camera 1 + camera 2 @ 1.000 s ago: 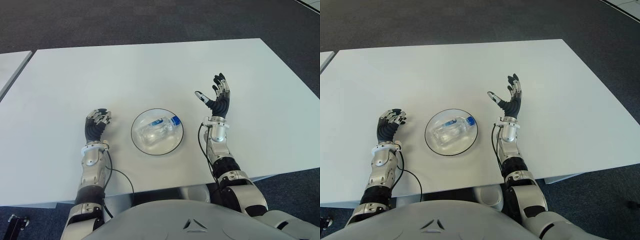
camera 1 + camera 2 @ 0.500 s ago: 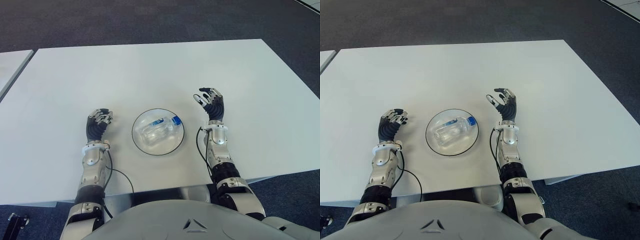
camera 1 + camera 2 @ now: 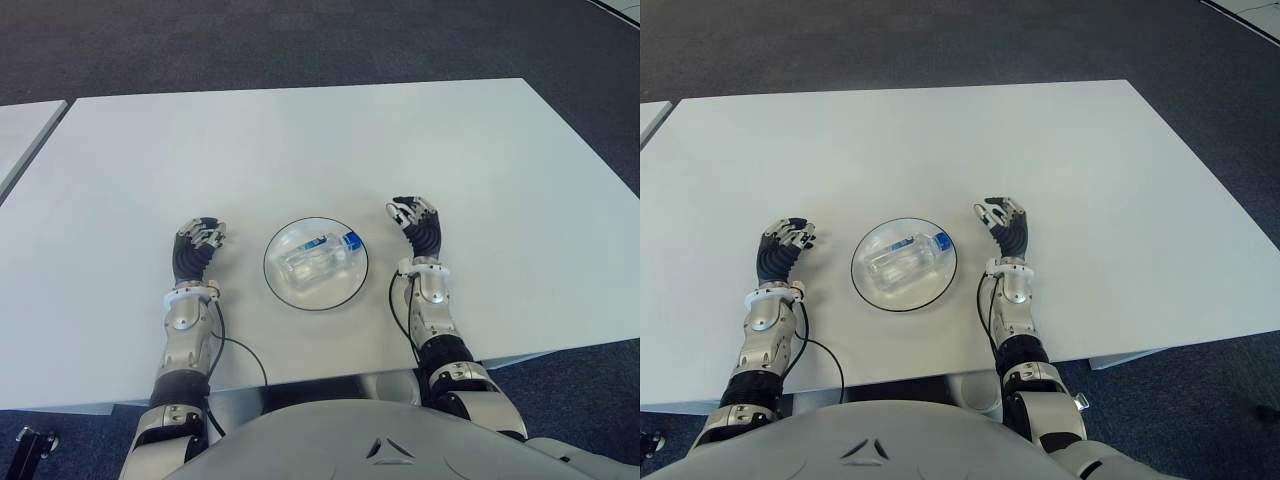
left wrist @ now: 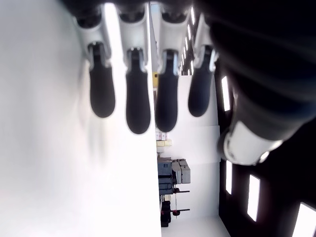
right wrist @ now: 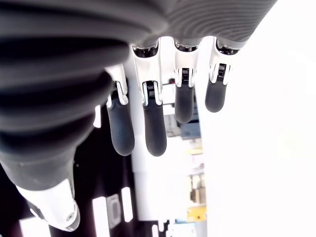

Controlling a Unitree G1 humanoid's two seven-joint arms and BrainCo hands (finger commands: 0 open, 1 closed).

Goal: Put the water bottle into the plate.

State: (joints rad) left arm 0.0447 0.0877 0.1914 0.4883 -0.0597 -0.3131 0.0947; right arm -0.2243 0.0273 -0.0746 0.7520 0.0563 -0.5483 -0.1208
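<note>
The water bottle [image 3: 318,258] is lying on its side (blue cap pointing mostly to the robot's right) inside the plate [image 3: 281,282] on the white table [image 3: 300,140], while the right hand [image 3: 417,227] and left hand [image 3: 194,249] are flanking the plate, fingers curled, holding nothing.

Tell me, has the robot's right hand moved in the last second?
Yes. The right hand has come down and drawn back toward the robot, fingers curling, and now shows beside the plate, on its right.
</note>
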